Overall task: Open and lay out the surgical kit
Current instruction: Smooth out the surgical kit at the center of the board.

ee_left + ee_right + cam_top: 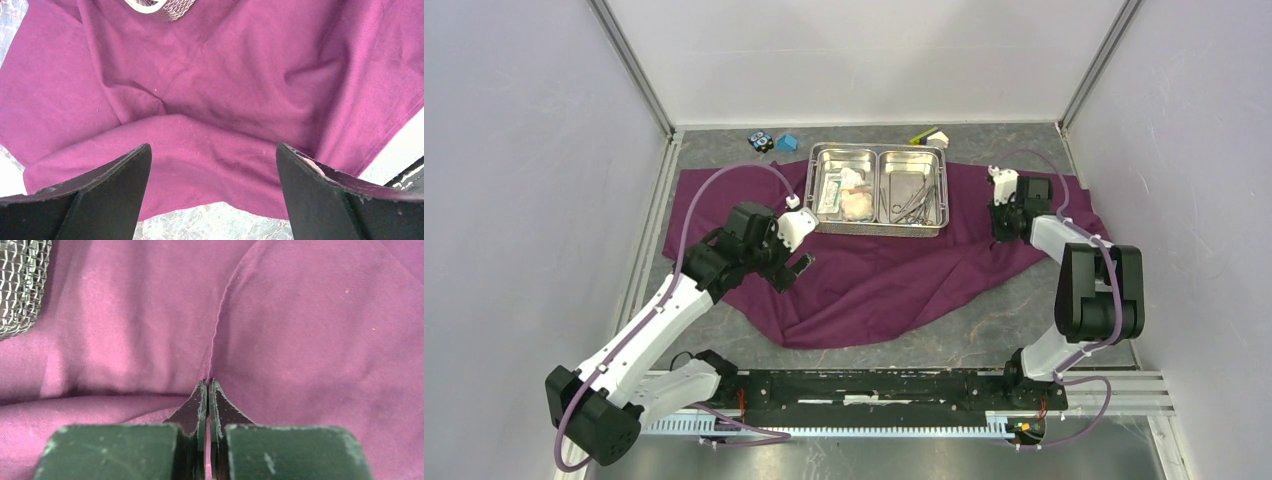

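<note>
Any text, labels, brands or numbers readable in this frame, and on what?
No text is legible anywhere.
Flat white packet in the steel tray: any print is too small to read.
Purple cloth: no markings in either wrist view.

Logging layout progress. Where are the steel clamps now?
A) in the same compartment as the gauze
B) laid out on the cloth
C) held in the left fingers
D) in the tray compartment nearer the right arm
D: the top view shows the clamps in the tray's right-arm-side compartment and the gauze in the other one. The left fingers are open and empty over the cloth.
</note>
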Controlling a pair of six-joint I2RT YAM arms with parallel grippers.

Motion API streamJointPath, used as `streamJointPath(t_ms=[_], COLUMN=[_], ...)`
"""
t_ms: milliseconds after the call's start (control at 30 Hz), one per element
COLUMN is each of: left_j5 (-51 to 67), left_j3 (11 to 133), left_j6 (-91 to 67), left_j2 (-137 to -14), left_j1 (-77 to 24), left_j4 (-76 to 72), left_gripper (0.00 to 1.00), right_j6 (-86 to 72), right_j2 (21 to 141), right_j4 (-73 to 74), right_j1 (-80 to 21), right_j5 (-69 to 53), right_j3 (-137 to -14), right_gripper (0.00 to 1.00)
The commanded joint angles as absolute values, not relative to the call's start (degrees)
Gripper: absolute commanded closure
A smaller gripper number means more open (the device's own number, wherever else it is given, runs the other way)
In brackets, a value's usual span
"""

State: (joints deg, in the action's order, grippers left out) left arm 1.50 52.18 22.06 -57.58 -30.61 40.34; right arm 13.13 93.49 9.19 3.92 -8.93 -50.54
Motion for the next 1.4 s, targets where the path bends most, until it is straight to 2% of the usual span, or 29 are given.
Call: streamJointPath(t_ms=[0,200,367,800,1067,1367], left_j5=[0.6,0.4,0.3,4.5,1.6,-9.7], left_j3=[52.6,52.7,52.8,54.8,54.6,48.8], left_j6=[22.0,22.4,23.4,28.2,38.2,56.8], left_j2=[-56.6,-56.9,-57.2,-57.6,-56.6,-50.9], left_j1=[-30.5,-30.5,-30.5,-30.5,-30.5,-28.2], left_j4=[38.7,38.4,37.6,37.5,46.2,62.8], left_gripper=[0.0,0.0,0.0,0.0,0.0,0.0], right_j6=[15.0,15.8,17.1,25.2,32.6,36.6], right_j2=[89.8,85.4,75.7,50.0,40.2,39.2], right_j4=[9.6,10.2,11.5,25.9,34.0,44.1], right_j1=[5.6,8.9,10.9,12.8,15.5,15.8], right_j5=[-9.2,-10.5,-10.5,1.1,11.1,13.1], right_j3=[-49.6,-46.5,-41.6,-37.4,-39.2,-41.4], right_gripper=[1.0,1.0,1.0,1.0,1.0,1.0])
